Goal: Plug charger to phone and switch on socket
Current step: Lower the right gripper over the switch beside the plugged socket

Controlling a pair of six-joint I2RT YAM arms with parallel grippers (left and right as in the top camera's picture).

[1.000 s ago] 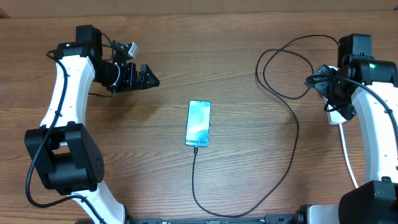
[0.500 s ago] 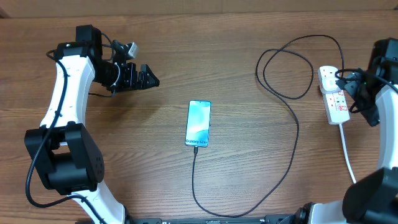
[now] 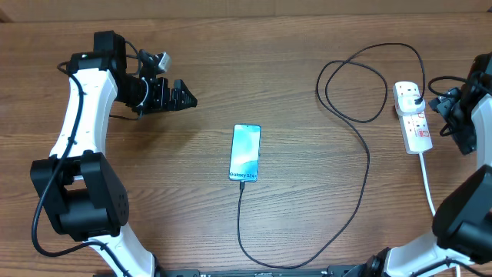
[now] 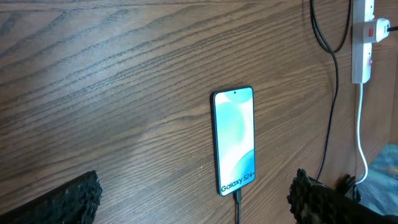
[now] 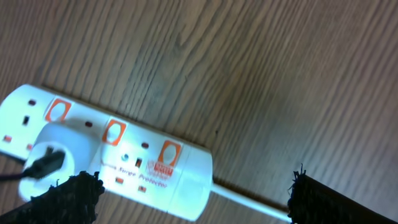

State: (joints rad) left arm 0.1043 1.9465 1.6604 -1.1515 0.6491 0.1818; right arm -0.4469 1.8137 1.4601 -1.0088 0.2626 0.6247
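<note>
Looping near the counter's (image 3: 154,192) front edge, the charger (image 3: 367,165) enters the bottom of the phone (image 3: 245,152), which lies flat mid-counter, then runs far right to the socket (image 3: 413,117). Only the wrist views show each tool spread wide and empty: left tool (image 4: 198,198) facing the phone, right tool (image 5: 196,198) just beside the socket, whose orange switches (image 5: 113,130) blur overhead.
</note>
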